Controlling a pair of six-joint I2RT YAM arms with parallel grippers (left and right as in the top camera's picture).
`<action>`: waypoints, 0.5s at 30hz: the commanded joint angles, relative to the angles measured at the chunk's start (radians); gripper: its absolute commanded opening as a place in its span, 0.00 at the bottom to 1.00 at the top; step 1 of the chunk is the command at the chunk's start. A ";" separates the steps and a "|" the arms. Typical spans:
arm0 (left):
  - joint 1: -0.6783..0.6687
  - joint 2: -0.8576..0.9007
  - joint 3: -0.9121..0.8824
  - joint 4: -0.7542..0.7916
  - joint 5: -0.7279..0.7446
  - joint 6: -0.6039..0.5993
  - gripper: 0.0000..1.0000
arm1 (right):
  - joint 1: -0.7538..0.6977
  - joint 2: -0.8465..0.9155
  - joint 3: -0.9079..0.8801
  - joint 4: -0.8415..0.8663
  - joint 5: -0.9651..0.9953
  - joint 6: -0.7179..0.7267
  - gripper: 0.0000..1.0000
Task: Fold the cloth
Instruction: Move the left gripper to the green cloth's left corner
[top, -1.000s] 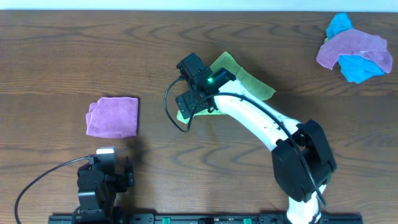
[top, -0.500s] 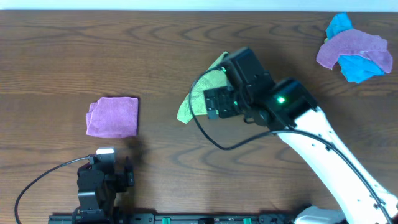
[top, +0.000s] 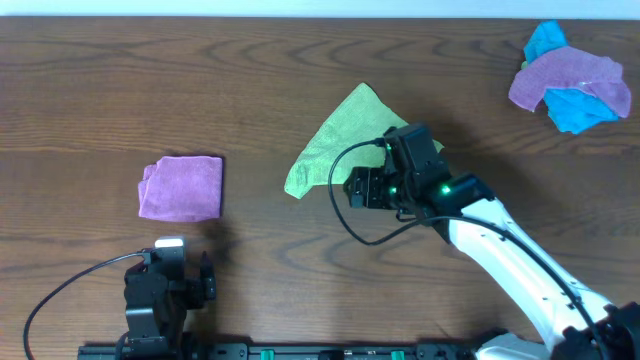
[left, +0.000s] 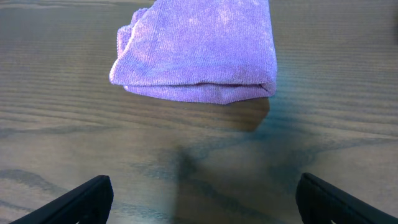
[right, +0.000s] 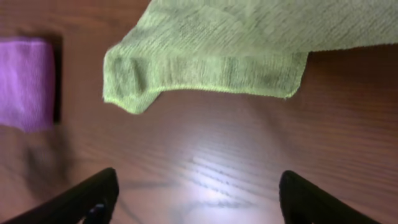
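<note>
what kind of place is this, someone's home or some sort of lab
Probably a robot lab or test bench, not a home: a left arm and a right arm stand at a wooden table that holds a green cloth, a folded purple cloth and a heap of cloths.

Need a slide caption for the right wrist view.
Open right gripper facing the lime-green cloth lying on the wooden table.

Cannot see the lower right edge of the lime-green cloth (top: 335, 140) behind the right arm (top: 480, 225) overhead, nor its far part past the right wrist view's top edge, nor the left side of the folded purple cloth (right: 25, 81) there.
</note>
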 joint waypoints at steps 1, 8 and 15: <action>-0.004 -0.006 -0.022 -0.033 -0.013 0.000 0.95 | -0.028 -0.008 -0.053 0.059 -0.020 0.076 0.81; -0.004 -0.006 -0.022 -0.010 0.082 -0.050 0.96 | -0.058 0.112 -0.085 0.172 -0.040 0.108 0.81; -0.004 -0.006 -0.022 0.109 0.307 -0.332 0.95 | -0.064 0.259 -0.085 0.266 -0.068 0.145 0.80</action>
